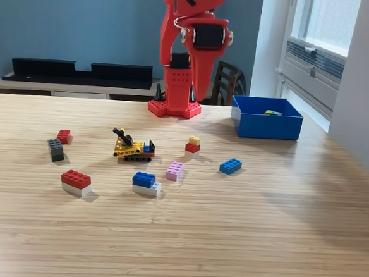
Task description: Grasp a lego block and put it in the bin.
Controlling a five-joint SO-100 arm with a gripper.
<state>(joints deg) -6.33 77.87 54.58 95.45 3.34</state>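
The red arm's gripper (199, 92) hangs high over its base at the table's far edge, tips pointing down, and I can't tell whether the jaws are parted or closed. Nothing is in it. The blue bin (266, 126) sits on the exterior view's right, small pieces inside. Loose on the wooden table (229, 230): a blue lego block (231, 166), a pink block (174, 170), a red-and-yellow stack (193, 144), and a yellow toy digger (133, 147).
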